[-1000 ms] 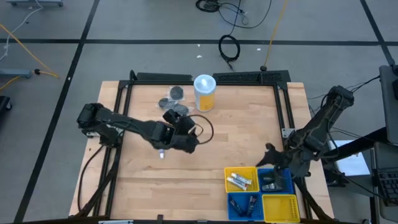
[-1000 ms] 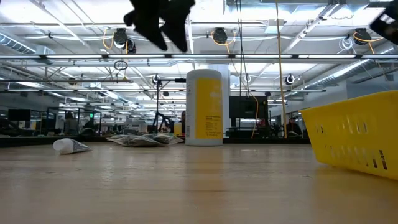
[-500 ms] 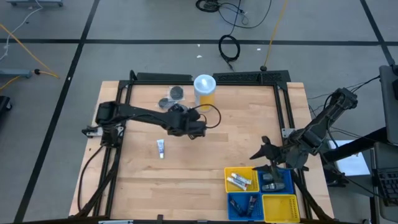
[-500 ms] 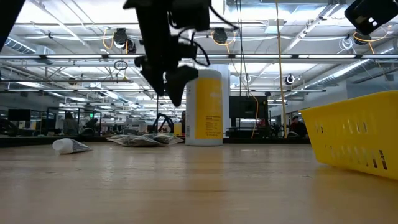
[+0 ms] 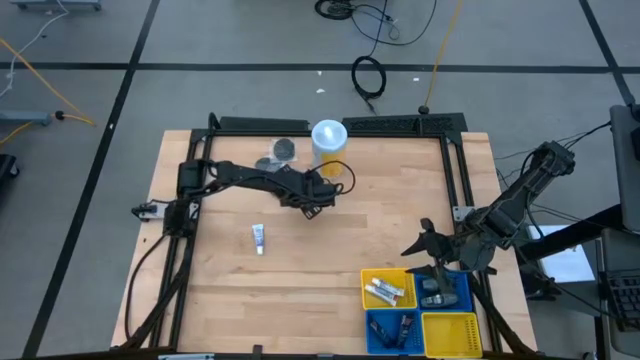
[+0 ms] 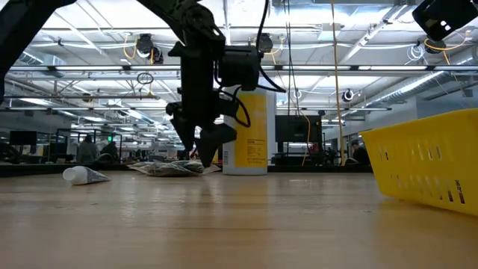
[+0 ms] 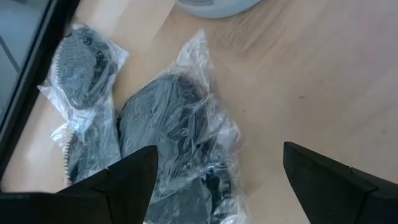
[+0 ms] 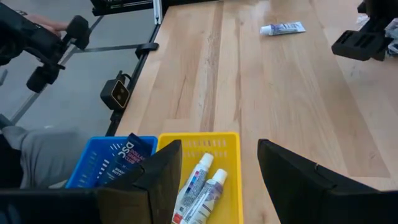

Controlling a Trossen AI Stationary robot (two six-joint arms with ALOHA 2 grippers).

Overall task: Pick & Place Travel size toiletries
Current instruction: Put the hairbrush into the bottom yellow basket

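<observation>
Several grey round items in clear packets (image 7: 166,121) lie flat on the table near its far edge, beside the base of the yellow-and-white canister (image 5: 328,148). My left gripper (image 7: 221,149) hangs open just above them, fingers pointing down; the low view shows the left gripper (image 6: 205,149) a little above the packets (image 6: 168,168). A small white tube (image 5: 258,238) lies alone on the wood. My right gripper (image 8: 219,144) is open above the bins, over the yellow bin (image 8: 231,146) that holds white tubes (image 8: 202,186). Dark sachets (image 8: 121,158) sit in a blue bin.
Two yellow and two blue bins (image 5: 418,310) stand together at the table's near right corner. The canister (image 6: 246,127) stands upright just right of the packets. A black frame rail (image 5: 330,125) runs along the far edge. Bare wood lies between the tube and the bins.
My left gripper has swung from high above the wood right of the white tube toward the far edge and come down over the grey packets beside the canister, staying open. My right gripper has drawn slightly toward the table's left from above the blue bin.
</observation>
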